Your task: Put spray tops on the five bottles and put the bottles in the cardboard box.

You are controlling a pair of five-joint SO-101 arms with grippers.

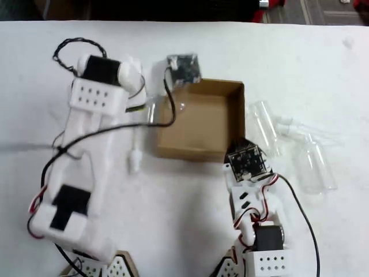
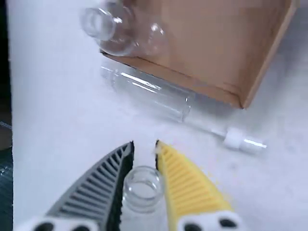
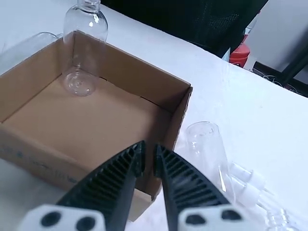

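Note:
My left gripper [image 2: 144, 144] is shut on a clear open-necked bottle [image 2: 142, 190], held between its grey and yellow fingers just left of the cardboard box [image 1: 202, 124]. A second bare bottle [image 2: 149, 91] lies along the box's outer wall. A white spray top [image 2: 236, 140] with its tube lies on the table close by. One clear bottle [image 3: 84, 33] stands inside the box at a far corner. My right gripper [image 3: 149, 147] hovers shut over the box's near right corner, holding nothing.
Right of the box lie two more clear bottles [image 1: 262, 124] [image 1: 314, 164] and loose spray tops [image 1: 288, 124]. The left arm's body [image 1: 86, 150] and its black cable [image 1: 115, 130] cover the table's left side.

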